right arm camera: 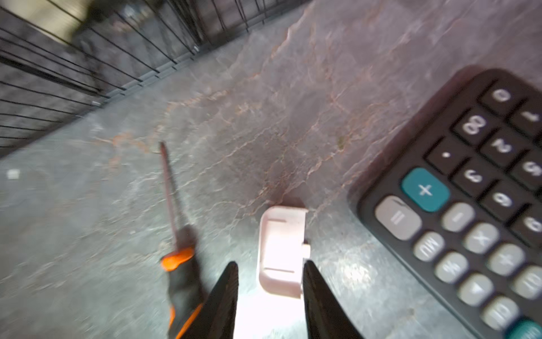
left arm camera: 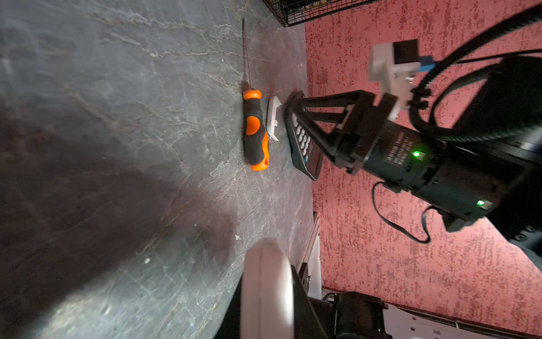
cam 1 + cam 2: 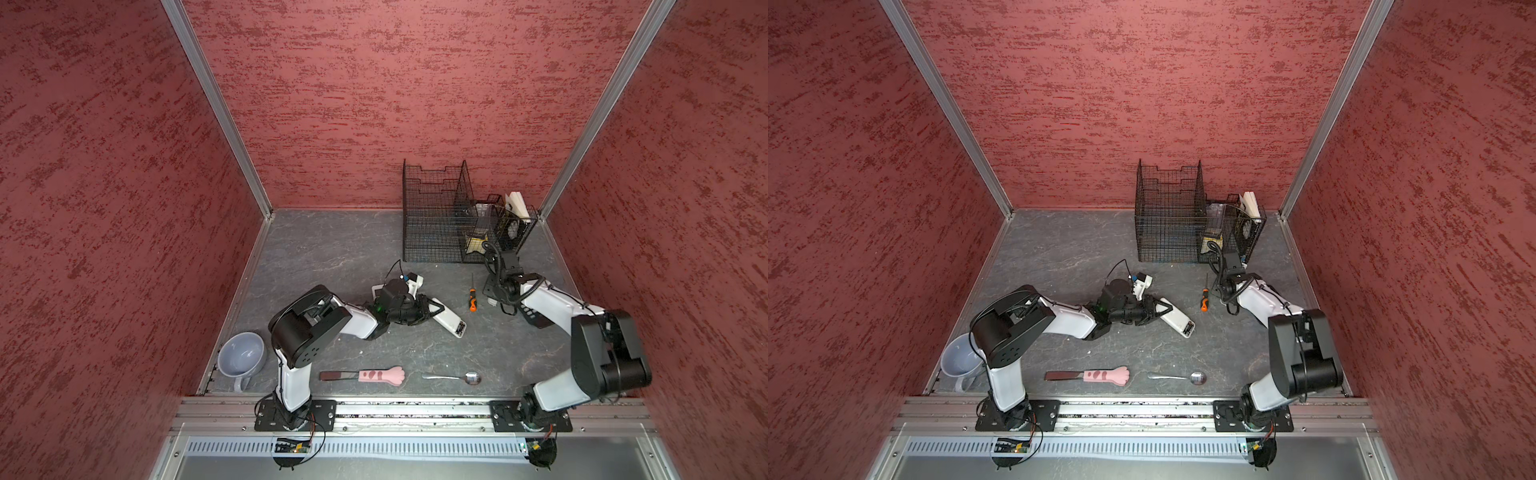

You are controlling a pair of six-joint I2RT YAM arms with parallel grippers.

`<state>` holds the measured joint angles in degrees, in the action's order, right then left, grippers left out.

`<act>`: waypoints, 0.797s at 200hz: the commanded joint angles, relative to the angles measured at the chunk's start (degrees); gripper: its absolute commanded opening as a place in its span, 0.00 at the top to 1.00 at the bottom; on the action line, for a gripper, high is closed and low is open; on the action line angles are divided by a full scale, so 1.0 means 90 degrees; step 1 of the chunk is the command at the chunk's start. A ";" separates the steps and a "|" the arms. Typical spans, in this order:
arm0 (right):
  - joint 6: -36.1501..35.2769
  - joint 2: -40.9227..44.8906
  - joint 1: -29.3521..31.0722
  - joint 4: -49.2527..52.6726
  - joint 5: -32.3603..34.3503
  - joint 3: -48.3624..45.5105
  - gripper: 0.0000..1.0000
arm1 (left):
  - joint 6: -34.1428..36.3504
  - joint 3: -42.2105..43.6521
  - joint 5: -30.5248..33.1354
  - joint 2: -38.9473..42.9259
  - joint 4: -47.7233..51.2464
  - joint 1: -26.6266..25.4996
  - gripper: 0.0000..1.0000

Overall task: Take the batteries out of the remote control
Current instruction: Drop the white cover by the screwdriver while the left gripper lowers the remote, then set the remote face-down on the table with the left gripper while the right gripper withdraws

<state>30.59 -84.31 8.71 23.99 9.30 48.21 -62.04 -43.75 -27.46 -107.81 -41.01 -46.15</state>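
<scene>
In both top views the white remote control (image 3: 448,321) is held slantwise above mid-table, and my left gripper (image 3: 432,309) is shut on its far half. The left wrist view shows its white edge (image 2: 267,287) clamped between the black fingers (image 2: 303,296). The compartment (image 3: 459,329) at its near end is uncovered and dark inside; I cannot make out the batteries. A small white battery cover (image 1: 281,252) lies flat on the table. My right gripper (image 1: 270,264) stands open just above it, fingertips either side of its near end.
An orange-handled screwdriver (image 3: 472,297) lies left of the cover, and a dark calculator (image 1: 469,211) to its right, under the right arm. A black wire basket (image 3: 432,216) stands at the back. A grey mug (image 3: 241,355), a pink paw-handled tool (image 3: 374,376) and a spoon (image 3: 453,377) lie along the front.
</scene>
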 commanded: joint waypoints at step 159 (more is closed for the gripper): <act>0.0351 0.1729 0.0003 0.0100 -0.0809 -0.0515 0.58 | 0.0213 0.0580 0.0515 -0.0077 0.0090 -0.0092 0.71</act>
<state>32.67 -70.08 8.73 25.15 2.76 44.40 -61.39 -39.99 -23.55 -109.56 -41.93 -46.52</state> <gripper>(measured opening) 0.421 0.267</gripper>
